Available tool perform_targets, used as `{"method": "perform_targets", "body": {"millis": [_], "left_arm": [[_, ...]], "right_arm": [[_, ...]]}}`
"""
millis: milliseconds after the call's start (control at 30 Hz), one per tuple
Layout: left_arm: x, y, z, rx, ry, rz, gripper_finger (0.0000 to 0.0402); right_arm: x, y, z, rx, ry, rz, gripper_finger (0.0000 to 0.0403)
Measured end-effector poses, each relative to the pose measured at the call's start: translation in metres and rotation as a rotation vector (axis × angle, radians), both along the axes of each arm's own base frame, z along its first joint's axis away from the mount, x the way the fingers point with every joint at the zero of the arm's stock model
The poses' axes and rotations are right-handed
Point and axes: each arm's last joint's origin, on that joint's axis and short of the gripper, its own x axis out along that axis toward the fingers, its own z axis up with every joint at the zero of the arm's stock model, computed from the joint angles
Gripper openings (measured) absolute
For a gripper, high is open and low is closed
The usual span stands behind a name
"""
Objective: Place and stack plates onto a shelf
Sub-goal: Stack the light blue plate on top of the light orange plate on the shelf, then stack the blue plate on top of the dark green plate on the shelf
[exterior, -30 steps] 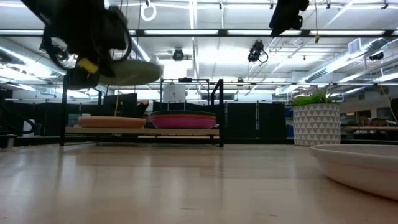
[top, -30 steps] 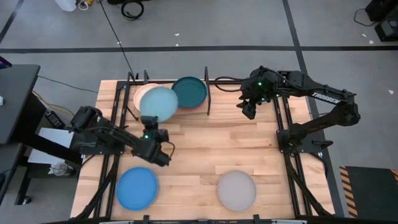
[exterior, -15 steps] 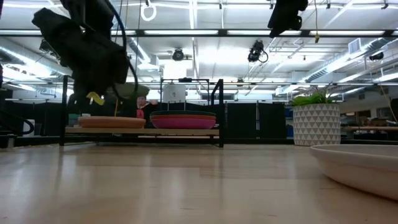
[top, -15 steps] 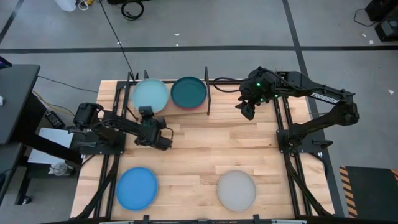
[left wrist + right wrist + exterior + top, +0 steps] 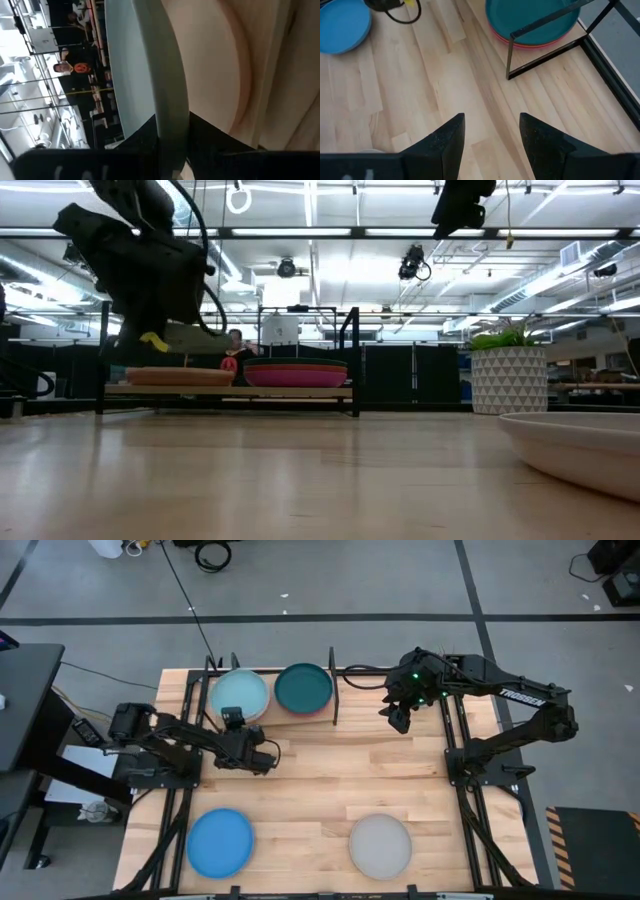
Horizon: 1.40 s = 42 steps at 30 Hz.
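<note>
Here, counting from the left edge of the desk: I see four plate tops from above, with more stacked beneath two of them. On the shelf at the far edge, the left stack is topped by the pale teal plate, which sits over a single peach plate. The right stack is topped by the dark teal plate, with a magenta plate under it. At the near edge lie two single plates, well apart: the blue plate toward the near left corner and the grey plate toward the near right.

I have two claws. My left gripper reaches in from the left edge and is at the near rim of the pale teal plate; in my left wrist view my fingers are clamped on that rim, one on each side of it. The plate hangs just above the peach one, close over the left stack; whether it touches I cannot tell.

My right gripper hovers high, just off the shelf's right end near the far right of the desk. Its fingers are spread apart with nothing between them, and the dark teal plate lies beyond them.
</note>
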Motion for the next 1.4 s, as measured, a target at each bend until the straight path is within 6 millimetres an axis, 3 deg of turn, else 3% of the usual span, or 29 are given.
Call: {"method": "perform_targets", "body": {"millis": [267,733,1133,1400], "left_arm": [[-0.003,0.003,0.024,-0.123,-0.14,-0.012,0.0077],[-0.004,0.019,0.014,-0.236,-0.135,0.008,0.0079],[-0.003,0.022,0.018,-0.306,-0.208,0.014,0.0184],[-0.009,0.016,0.049,-0.53,-0.375,-0.053,0.0186]], "right_arm": [[0.0,0.0,0.0,-0.006,-0.003,0.006,0.0195],[0.0,0.0,0.0,-0.008,-0.002,0.01,0.0195],[0.0,0.0,0.0,-0.008,-0.002,0.01,0.0195],[0.0,0.0,0.0,-0.008,-0.001,0.01,0.0195]]}}
